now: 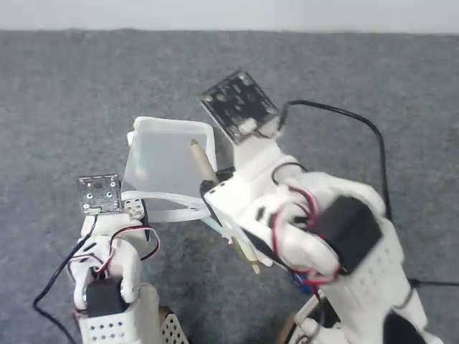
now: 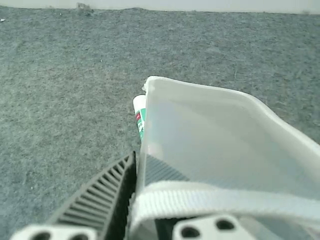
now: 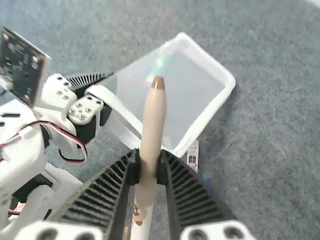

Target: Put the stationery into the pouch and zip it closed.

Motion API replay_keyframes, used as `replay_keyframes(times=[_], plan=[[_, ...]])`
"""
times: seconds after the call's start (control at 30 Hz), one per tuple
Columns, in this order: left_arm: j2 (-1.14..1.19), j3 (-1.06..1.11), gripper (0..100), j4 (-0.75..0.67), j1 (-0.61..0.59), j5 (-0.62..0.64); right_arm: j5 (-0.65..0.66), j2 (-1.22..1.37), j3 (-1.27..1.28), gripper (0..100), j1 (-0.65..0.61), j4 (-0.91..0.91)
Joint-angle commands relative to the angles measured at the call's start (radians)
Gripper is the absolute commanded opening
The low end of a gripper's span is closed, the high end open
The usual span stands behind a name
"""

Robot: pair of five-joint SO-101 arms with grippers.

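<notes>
- Your right tool (image 3: 147,161) is clamped narrow around the barrel of a beige pen (image 3: 152,115), one finger on each side.
- The pen's brown tip points into the open mouth of the translucent white pouch (image 3: 220,70). You cannot tell whether it touches the lining.
- Your left tool (image 2: 140,167) is closed on the pouch's zipper rim, with the dark ribbed finger outside the wall and the other seen through it.
- That grip holds the mouth raised and spread.
- The pouch is held over the grey counter (image 1: 64,93), well in from the far edge, between the two arms.
- A white stick with a green label (image 2: 140,115) lies on the counter just beside the pouch's outer wall.
</notes>
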Motion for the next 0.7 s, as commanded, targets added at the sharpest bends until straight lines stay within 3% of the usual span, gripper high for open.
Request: replay_keyframes(times=[0.0, 0.4, 0.67], plan=[[-0.014, -0.107, 1, -0.006, 0.0, -0.026, -0.009, -0.113, 0.094, 0.6, -0.007, -0.105], [0.005, -0.352, 1, 0.123, 0.066, -0.08, -0.003, -0.406, 0.488, 0.6, -0.004, -0.503], [0.362, -0.611, 1, 0.157, 0.064, -0.141, -0.003, -0.572, 0.672, 0.6, -0.004, -0.816]])
